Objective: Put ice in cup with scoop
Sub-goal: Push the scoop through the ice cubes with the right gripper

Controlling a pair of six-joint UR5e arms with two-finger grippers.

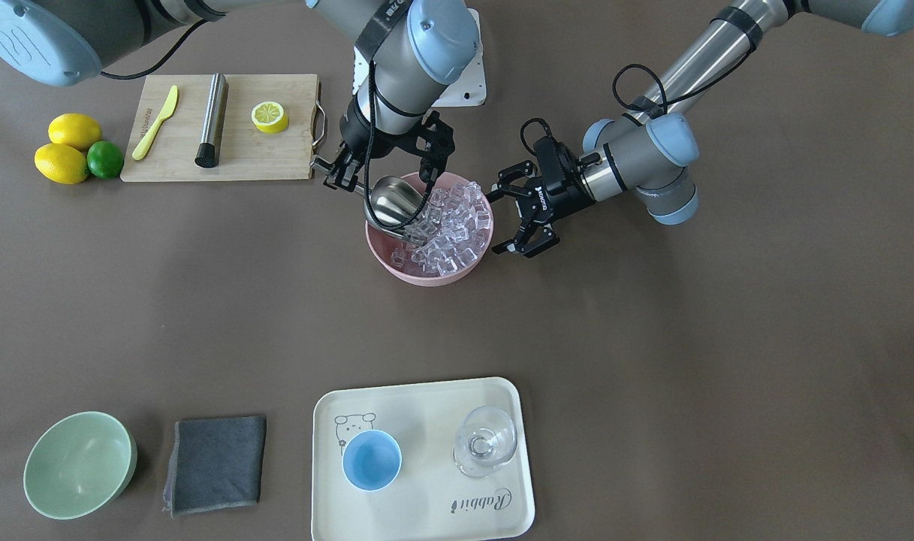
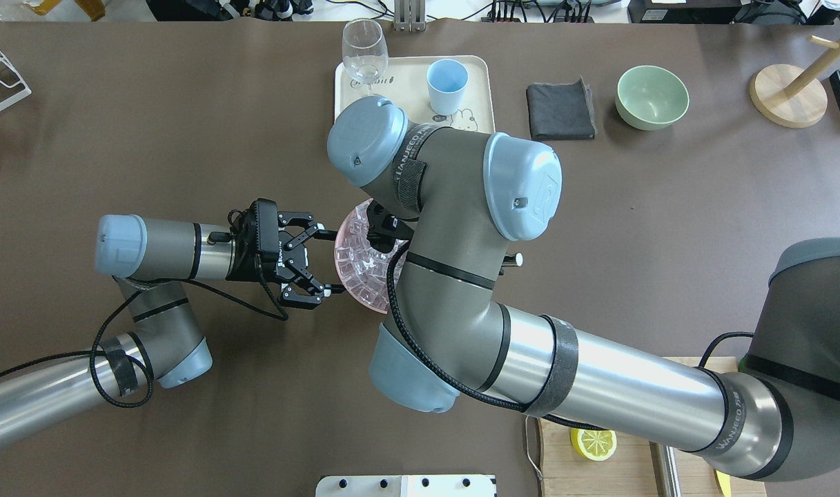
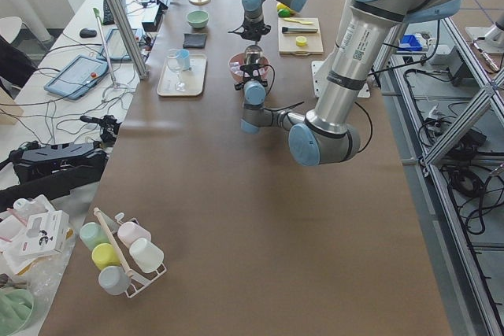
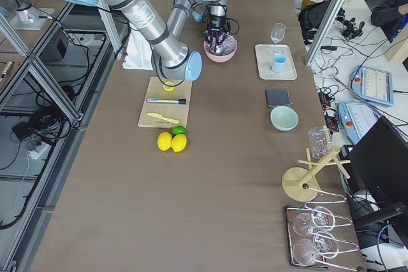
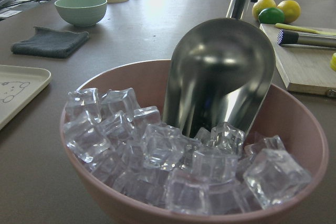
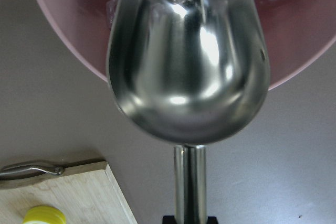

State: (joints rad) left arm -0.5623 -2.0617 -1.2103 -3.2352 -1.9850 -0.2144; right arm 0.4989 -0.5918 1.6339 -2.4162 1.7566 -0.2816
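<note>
Mirror-bright scoop (image 5: pixel 220 77), likely steel; glassy ice (image 5: pixel 194 166)

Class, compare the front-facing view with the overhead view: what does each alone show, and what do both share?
Front-facing only: the trough of the shiny steel scoop dipped in the clear ice cubes, plus two whole lemons. Overhead only: a wooden peg stand. Both: the pink bowl, the light-blue cup on the cream tray, and the open left pincer.

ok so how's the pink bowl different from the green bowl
The pink bowl is heaped with ice cubes, and the steel scoop is dipped into it; the pale green bowl is empty. The pink bowl sits mid-table near the cutting board; the pale green bowl stands at the operators' side, beside the grey cloth. Both are round, upright and without handles.
</note>
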